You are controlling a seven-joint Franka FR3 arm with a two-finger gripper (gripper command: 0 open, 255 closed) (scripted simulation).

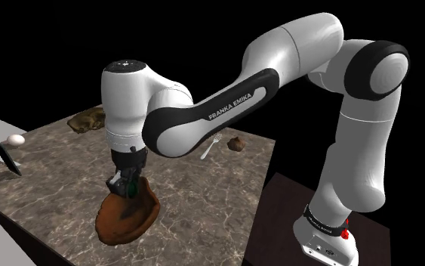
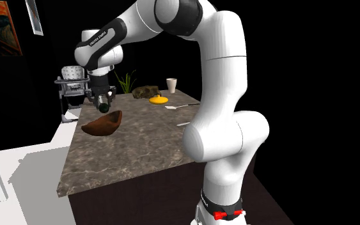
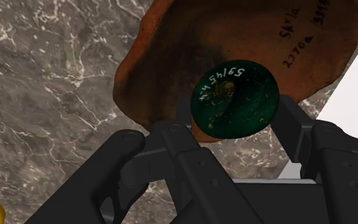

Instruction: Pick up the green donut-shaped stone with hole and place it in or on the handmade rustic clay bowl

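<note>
The black gripper (image 3: 234, 119) is clasping the green ring-shaped stone (image 3: 236, 97) by its outer rim, its jaws partly closed against opposite sides. The stone is hanging just above the brown clay bowl (image 3: 165, 63), over its hollow. It is showing glossy dark green, with a small central hole and pale scratched lettering. It is probably handling as hard, dense and slippery, so the rim is offering the soundest hold.
</note>
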